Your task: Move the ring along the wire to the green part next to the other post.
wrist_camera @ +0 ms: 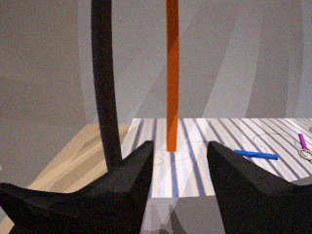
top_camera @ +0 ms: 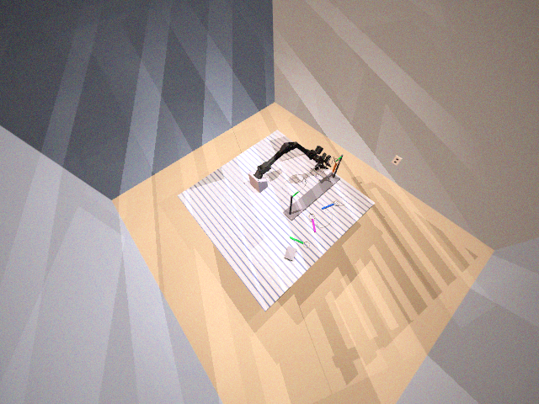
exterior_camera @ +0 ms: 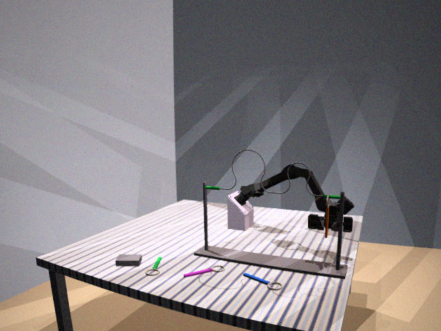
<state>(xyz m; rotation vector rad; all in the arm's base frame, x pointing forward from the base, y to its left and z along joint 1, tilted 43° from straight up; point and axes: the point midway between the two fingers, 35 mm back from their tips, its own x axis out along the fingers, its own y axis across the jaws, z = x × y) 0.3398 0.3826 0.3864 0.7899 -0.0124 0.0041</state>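
The orange handle [top_camera: 334, 167] [exterior_camera: 326, 222] [wrist_camera: 172, 88] hangs down from its ring [exterior_camera: 327, 201], which is around the green part [exterior_camera: 333, 196] beside the right post [exterior_camera: 340, 235] [wrist_camera: 103, 83]. The thin grey wire [exterior_camera: 264, 167] curves to the other green part [top_camera: 295, 194] [exterior_camera: 212, 187] at the left post [exterior_camera: 205, 217]. My gripper [wrist_camera: 181, 147] is partly open and empty, on the arm's side of the wire. In the wrist view the handle's lower end shows beyond the gap between the fingertips, a little left of its middle. The ring is out of the wrist view.
The grey base [exterior_camera: 267, 261] carries both posts. A blue-handled ring tool [exterior_camera: 256, 278] [wrist_camera: 255, 155], a magenta one [exterior_camera: 197, 272] and a green one [exterior_camera: 156, 263] lie on the striped table beyond it, with a grey block [top_camera: 290, 253] [exterior_camera: 128, 260]. The right post stands close beside my gripper.
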